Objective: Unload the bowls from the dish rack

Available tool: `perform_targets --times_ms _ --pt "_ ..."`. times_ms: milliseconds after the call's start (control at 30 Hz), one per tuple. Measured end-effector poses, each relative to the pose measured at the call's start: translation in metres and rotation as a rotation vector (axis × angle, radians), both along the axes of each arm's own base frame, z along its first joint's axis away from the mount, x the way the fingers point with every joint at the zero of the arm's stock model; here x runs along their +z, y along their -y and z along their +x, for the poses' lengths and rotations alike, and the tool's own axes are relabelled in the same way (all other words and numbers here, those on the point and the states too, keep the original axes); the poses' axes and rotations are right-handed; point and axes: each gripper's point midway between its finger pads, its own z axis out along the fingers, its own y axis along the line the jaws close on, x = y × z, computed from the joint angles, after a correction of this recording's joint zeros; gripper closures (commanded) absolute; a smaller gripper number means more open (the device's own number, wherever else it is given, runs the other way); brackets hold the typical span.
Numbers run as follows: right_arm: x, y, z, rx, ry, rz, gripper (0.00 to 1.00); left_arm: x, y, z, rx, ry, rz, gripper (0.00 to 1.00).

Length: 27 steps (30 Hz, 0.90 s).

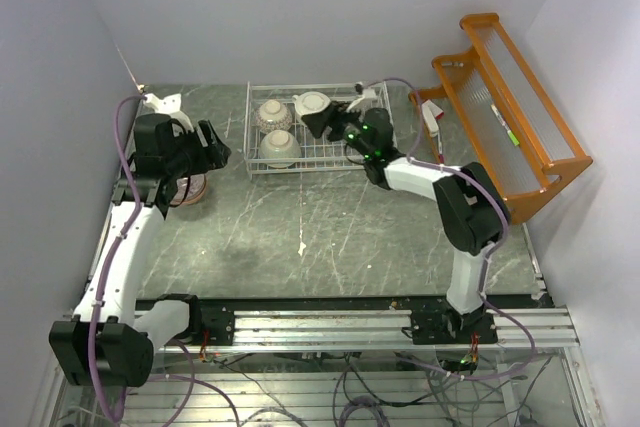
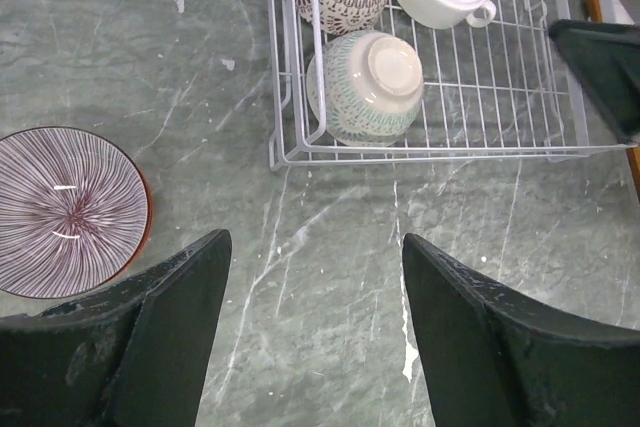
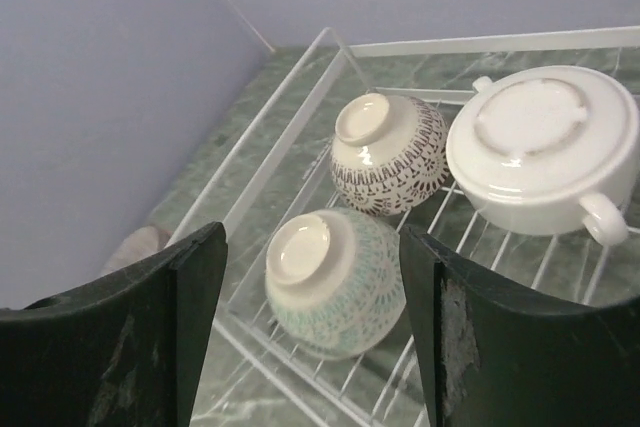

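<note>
Green marble table [image 1: 330, 232], lilac walls [image 1: 300, 7], orange shelf [image 1: 520, 112] right, three upturned bowls [image 2: 370, 87] in rack [image 2: 430, 155], striped bowl [image 2: 65, 212] outside, left gripper [image 2: 317, 239] and right gripper [image 3: 312, 237] spread, empty.

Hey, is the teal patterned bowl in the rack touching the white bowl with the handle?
Apart. The right wrist view shows bare dish rack wires between the teal patterned bowl and the white handled bowl.

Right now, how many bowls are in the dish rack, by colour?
Dark-patterned bowl: 1
Green-patterned bowl: 1
White handled bowl: 1
Total in the dish rack: 3
</note>
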Motion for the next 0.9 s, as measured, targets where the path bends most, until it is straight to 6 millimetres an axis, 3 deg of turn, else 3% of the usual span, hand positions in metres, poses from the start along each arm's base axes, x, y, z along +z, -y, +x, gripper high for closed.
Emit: perform_targets --times_ms 200,367,533,900 --pt "-0.028 -0.058 0.024 -0.015 0.007 -0.204 0.19 0.000 -0.004 -0.006 0.000 0.038 -0.016 0.16" --pt "-0.055 -0.084 0.032 -0.040 0.021 -0.361 0.11 0.012 -0.021 -0.004 0.050 0.083 -0.018 0.12" --pt "-0.088 -0.095 0.035 -0.071 0.024 -0.503 0.10 0.015 -0.029 -0.003 0.070 0.106 -0.022 0.12" --pt "-0.085 -0.102 0.034 -0.086 0.066 -0.548 0.14 0.015 -0.030 -0.002 0.071 0.106 -0.026 0.13"
